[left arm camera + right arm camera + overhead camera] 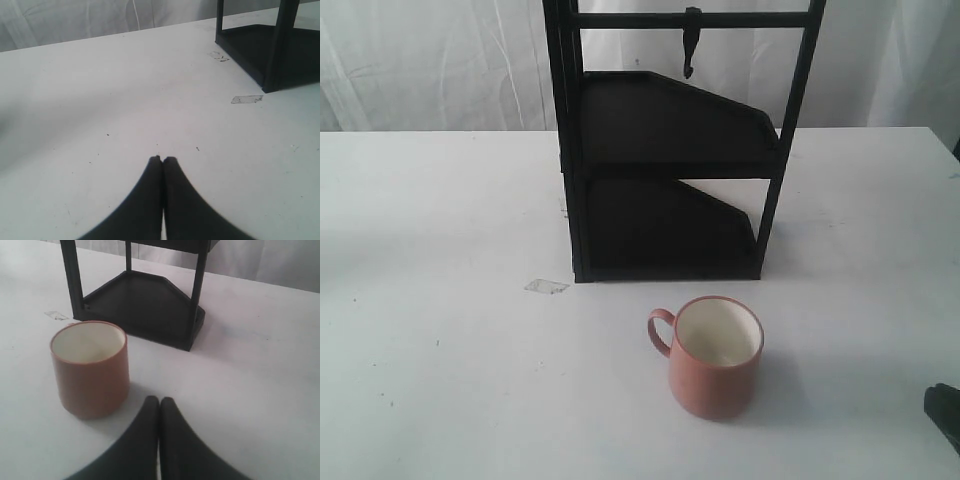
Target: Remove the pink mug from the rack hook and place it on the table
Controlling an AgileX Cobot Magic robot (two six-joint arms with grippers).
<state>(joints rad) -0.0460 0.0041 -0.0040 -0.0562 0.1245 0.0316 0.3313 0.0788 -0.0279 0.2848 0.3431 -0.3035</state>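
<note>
1. Worktop: white, flat, a few specks + scuffs. Lots of open room left & near. Far edge meets a pale curtain.
2. Rack: black frame w/ 2 dark shelves, far-centre. Its top is cut off by the pic edge in ext view, and the shelf insides are too dark to read.
3. Pink mug: upright on the worktop, near side of the rack, apart from it. Handle points left, inside is cream. Handle is hidden behind the body in rt wrist view.
4. Right fingers: pressed together, holding nothing, tips near the mug but not touching. In ext view only a dark shape shows at the right edge, cut off, can't tell more.
5. Left fingers: pressed together, empty, over bare worktop, well apart from the rack.
6. Hook: black, on the rack's top crossbar; mug is off it.
7. Tape scrap: flat on the worktop, just beside the rack's near-left foot.
</note>
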